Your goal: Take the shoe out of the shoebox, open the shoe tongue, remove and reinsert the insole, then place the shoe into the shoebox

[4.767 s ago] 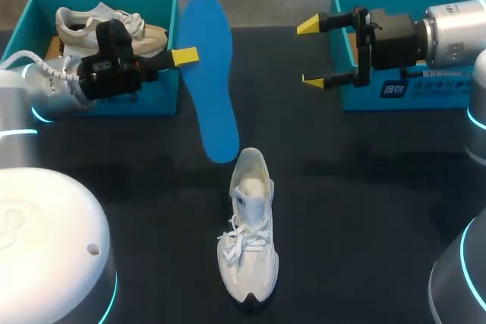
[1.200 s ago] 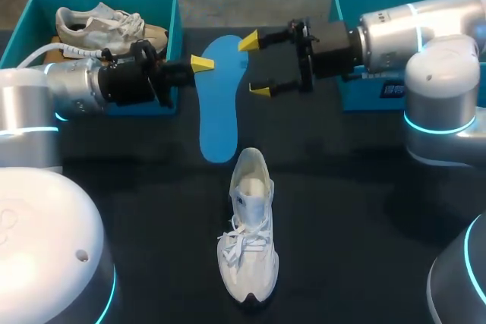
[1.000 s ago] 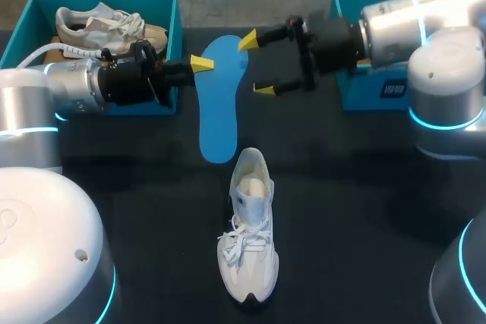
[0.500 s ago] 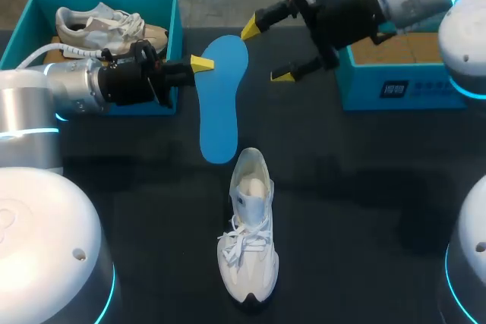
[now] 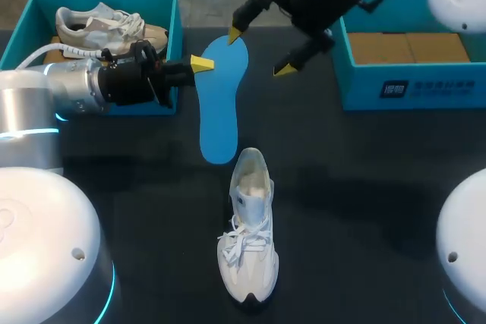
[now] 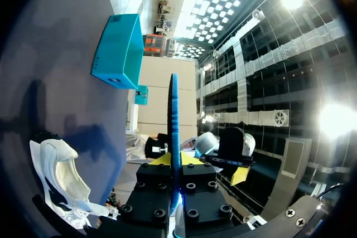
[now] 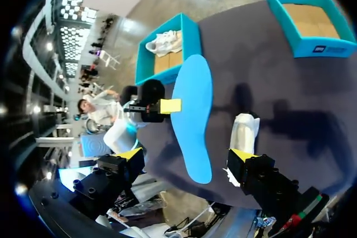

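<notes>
The left gripper is clamped on one long edge of the blue insole. In the left wrist view the insole runs edge-on between the fingers. It appears to be held flat above the table, likely so its near end can be aimed at the shoe.

The right gripper hangs over the insole's far end with its fingers spread wide. It touches nothing, as far as I can tell, and looks ready to take a second grip or receive the insole.

The white shoe stands near the middle of the table's front edge. Its mouth gapes toward the insole's near end, which suits sliding the insole back in.

The empty box sits at the far right corner. The other box, at the far left corner, holds a second shoe.
</notes>
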